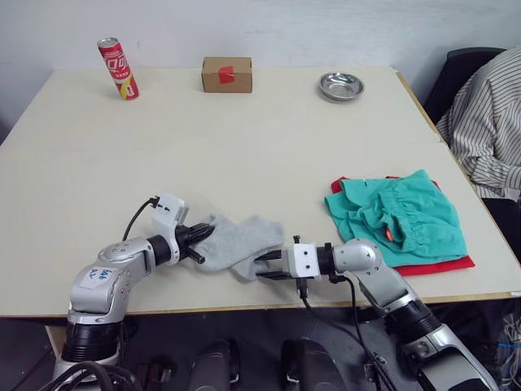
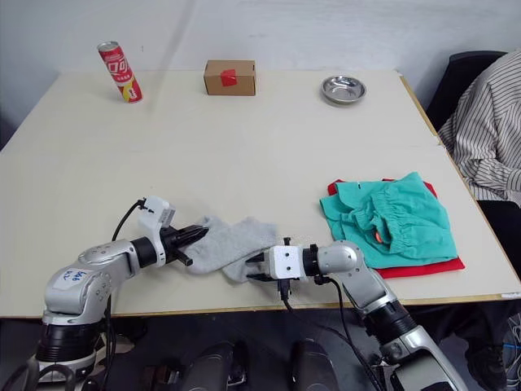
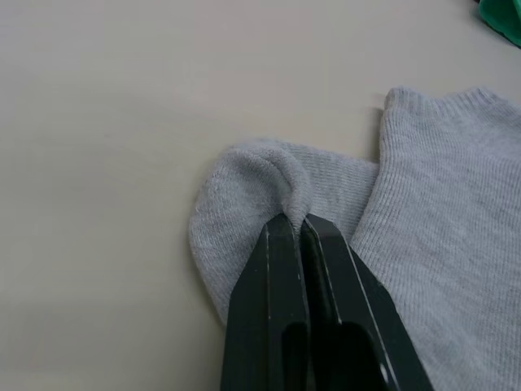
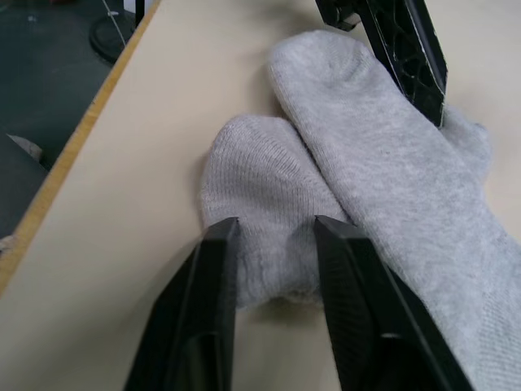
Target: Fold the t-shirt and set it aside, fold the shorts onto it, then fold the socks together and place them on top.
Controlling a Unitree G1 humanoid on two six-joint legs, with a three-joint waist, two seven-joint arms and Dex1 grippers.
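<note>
Two light grey socks (image 1: 240, 243) lie overlapped near the table's front edge. My left gripper (image 1: 207, 234) is shut on a pinched fold at one sock's end (image 3: 269, 175). My right gripper (image 4: 273, 236) is open, and its fingers (image 4: 216, 269) straddle the rounded end of the lower sock (image 4: 260, 187). The left gripper's black fingers (image 4: 407, 49) rest on the upper sock in the right wrist view. To the right, the teal shorts (image 1: 407, 216) lie crumpled on the red t-shirt (image 1: 444, 265), of which a thin border shows.
At the table's far side stand a red can (image 1: 119, 68), a small cardboard box (image 1: 226, 74) and a metal bowl (image 1: 340, 85). A person in a striped shirt (image 1: 488, 122) sits at the right edge. The table's front edge (image 1: 244, 308) is just on the near side of both grippers.
</note>
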